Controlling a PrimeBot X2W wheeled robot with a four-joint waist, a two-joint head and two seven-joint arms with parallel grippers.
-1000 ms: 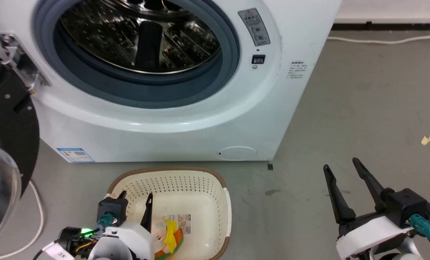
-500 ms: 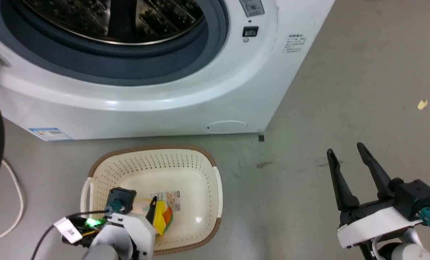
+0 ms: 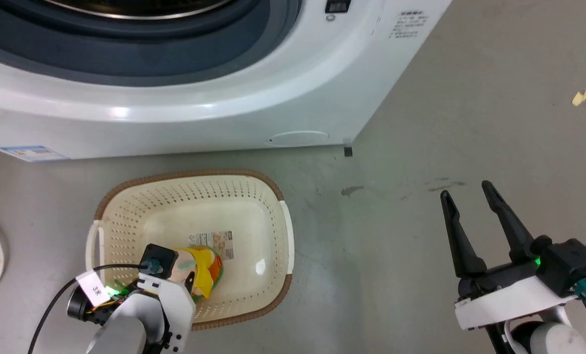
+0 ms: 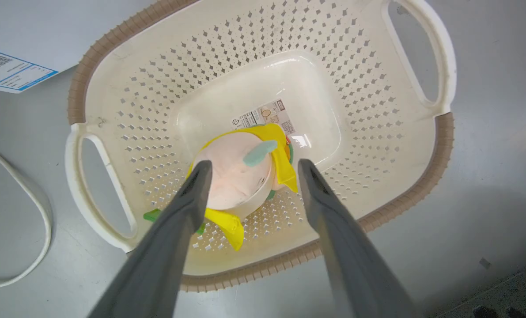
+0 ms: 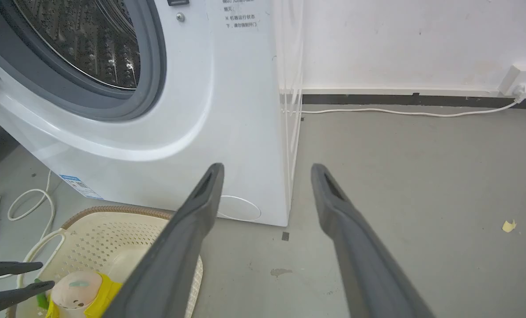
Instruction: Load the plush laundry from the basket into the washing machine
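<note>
The left gripper (image 4: 254,164) was spread, one finger on each side of the plush laundry (image 4: 234,181), which lay toward 6 o'clock in the basket (image 4: 254,66). The right gripper (image 3: 465,189), also spread and empty, hung well apart at the basket's 3 o'clock, with the washing machine (image 3: 224,113) at 12.

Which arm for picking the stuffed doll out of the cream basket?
Left. The left end effector, open, flanks the small pink-headed yellow-clad stuffed doll inside the cream perforated plastic basket. The right end effector is open over the floor, apart from the basket.
</note>
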